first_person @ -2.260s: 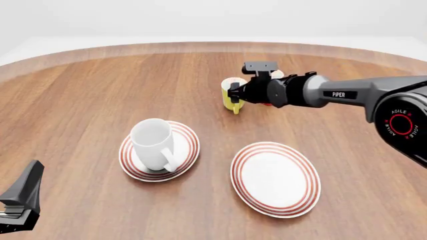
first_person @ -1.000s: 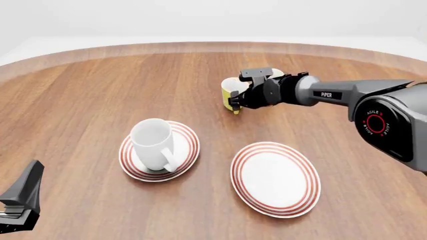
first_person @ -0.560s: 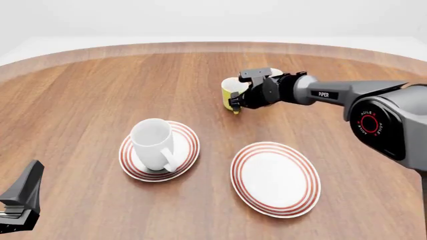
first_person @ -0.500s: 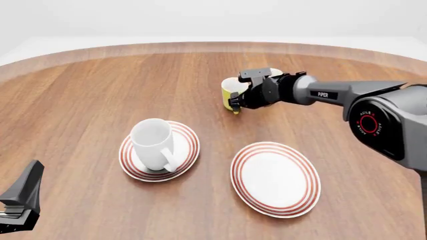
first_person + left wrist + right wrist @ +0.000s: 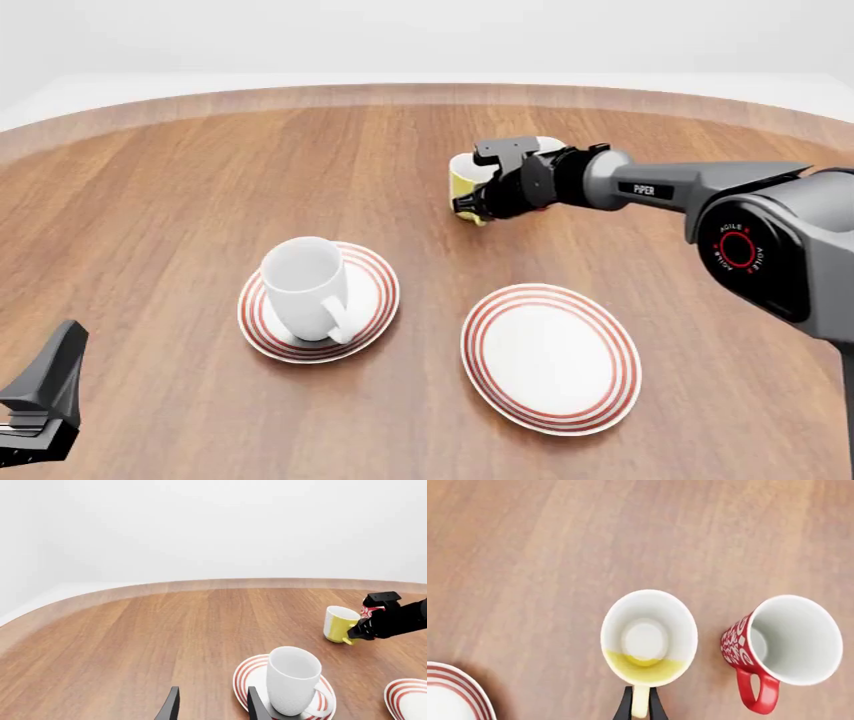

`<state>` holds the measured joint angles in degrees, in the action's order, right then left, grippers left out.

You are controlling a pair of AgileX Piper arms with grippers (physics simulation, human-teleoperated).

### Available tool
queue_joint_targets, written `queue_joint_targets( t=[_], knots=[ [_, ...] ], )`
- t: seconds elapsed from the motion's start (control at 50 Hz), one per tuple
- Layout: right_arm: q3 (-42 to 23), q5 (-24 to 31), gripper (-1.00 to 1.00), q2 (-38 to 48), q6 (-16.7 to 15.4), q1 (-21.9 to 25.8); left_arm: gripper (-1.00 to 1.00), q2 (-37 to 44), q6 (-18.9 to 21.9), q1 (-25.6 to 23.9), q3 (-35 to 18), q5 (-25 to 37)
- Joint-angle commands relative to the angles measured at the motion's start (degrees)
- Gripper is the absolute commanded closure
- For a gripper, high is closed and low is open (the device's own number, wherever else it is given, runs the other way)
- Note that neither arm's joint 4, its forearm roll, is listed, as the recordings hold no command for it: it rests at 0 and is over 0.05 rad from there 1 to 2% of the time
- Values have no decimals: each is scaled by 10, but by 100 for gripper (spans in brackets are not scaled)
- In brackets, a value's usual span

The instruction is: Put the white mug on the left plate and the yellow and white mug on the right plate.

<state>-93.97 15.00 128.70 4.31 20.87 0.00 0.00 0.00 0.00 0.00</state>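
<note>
Black fingers of the right gripper are seen pressed together on the yellow handle of the yellow and white mug, which is thereby gripped; the mug is upright, and whether its base touches the table cannot be told. In the front view the same gripper and mug are found far up the table, beyond both plates. Just beside that mug a red-and-white patterned cup stands, apart from it.

Three drinking vessels are counted in all: the yellow one, the patterned one, and the white mug. The white mug is set upright on the left plate. Two red-ringed plates are counted; the right plate lies near the left one, not touching it.

The left gripper is held low at the near left of the table, well apart from everything; its two fingers are parted and nothing is held between them.
</note>
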Motion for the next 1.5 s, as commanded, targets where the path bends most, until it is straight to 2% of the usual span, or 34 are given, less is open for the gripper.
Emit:
queue_joint_targets(
  t=[0.02,0.22,0.44,0.92,1.2,1.5],
  knots=[
    [6,-2,100,-5,6,-1,-100,0,0,0,0,0],
    [29,-12,100,-34,5,-3,-100,0,0,0,0,0],
    [84,-30,100,-91,5,-19,-100,0,0,0,0,0],
    [294,-67,100,-310,-4,-22,-100,0,0,0,0,0],
    [403,-72,100,-426,-7,-26,-100,0,0,0,0,0],
    [491,-63,100,-523,-14,-41,-100,0,0,0,0,0]
  ],
)
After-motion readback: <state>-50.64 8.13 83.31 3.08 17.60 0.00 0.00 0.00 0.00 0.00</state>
